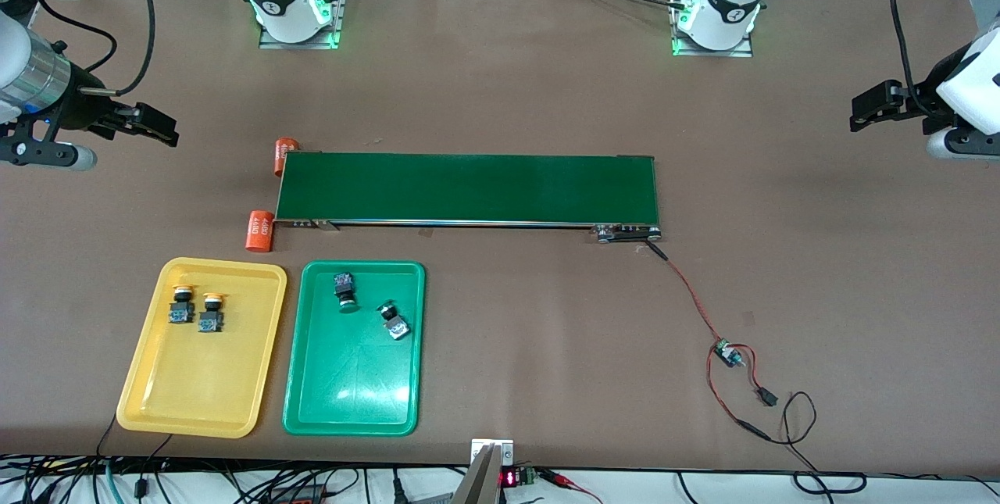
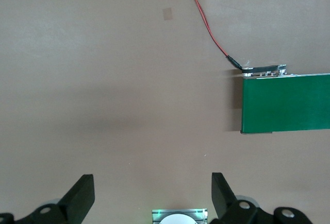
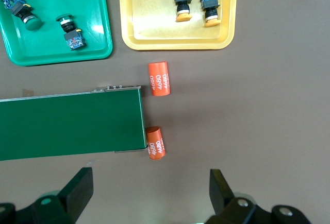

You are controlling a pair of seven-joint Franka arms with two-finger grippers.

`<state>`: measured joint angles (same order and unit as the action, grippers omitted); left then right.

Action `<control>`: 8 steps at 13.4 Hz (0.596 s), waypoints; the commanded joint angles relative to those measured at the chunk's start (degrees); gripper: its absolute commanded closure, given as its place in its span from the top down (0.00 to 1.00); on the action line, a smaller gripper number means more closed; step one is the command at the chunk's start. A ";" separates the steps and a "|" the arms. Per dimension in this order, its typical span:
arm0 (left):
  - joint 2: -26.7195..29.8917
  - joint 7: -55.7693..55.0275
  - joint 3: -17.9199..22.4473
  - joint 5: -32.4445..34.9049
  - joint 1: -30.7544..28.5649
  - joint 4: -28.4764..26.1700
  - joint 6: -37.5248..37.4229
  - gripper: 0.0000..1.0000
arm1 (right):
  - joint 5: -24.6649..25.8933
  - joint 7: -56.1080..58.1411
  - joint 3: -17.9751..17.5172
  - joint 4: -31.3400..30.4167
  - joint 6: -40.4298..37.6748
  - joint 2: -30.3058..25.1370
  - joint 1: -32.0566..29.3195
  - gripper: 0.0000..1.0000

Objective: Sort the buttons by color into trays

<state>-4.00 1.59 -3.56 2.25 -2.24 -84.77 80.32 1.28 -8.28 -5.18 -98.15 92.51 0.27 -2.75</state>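
Note:
Two yellow-capped buttons (image 1: 181, 305) (image 1: 211, 312) lie side by side in the yellow tray (image 1: 195, 387). Two green-capped buttons (image 1: 344, 291) (image 1: 394, 321) lie in the green tray (image 1: 351, 394) beside it. The right wrist view shows both trays, yellow (image 3: 175, 33) and green (image 3: 56, 44), with the buttons in them. My right gripper (image 1: 168, 129) (image 3: 149, 175) hangs open and empty over bare table at the right arm's end. My left gripper (image 1: 859, 113) (image 2: 152, 180) hangs open and empty over bare table at the left arm's end.
A long dark-green conveyor belt (image 1: 469, 190) lies across the middle, farther from the front camera than the trays. Two orange cylinders (image 1: 284, 155) (image 1: 259, 230) sit at its end toward the right arm. A red wire with a small board (image 1: 726, 352) trails from its other end.

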 commanded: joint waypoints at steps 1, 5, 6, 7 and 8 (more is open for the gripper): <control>0.05 0.17 0.05 0.48 -0.04 1.18 -1.22 1.00 | -1.02 0.19 0.61 1.03 -0.76 0.25 0.47 1.00; 0.05 0.17 0.05 0.48 -0.04 1.10 -1.22 1.00 | -0.93 -0.07 0.43 1.03 -0.76 0.34 0.56 1.00; 0.05 0.17 0.05 0.48 -0.04 1.18 -1.22 1.00 | -0.93 -0.16 0.26 1.03 -0.76 0.34 0.64 1.00; 0.05 0.17 0.05 0.48 -0.04 1.10 -1.31 1.00 | -0.93 -0.16 0.26 1.03 -0.76 0.34 0.47 1.00; 0.14 0.17 0.14 0.48 -0.04 1.10 -1.31 1.00 | -0.93 -0.16 0.26 0.94 -0.76 0.34 0.38 1.00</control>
<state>-4.00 1.59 -3.55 2.25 -2.24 -84.77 80.25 1.27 -8.28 -5.18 -98.15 92.50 0.29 -2.64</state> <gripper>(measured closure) 0.000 0.000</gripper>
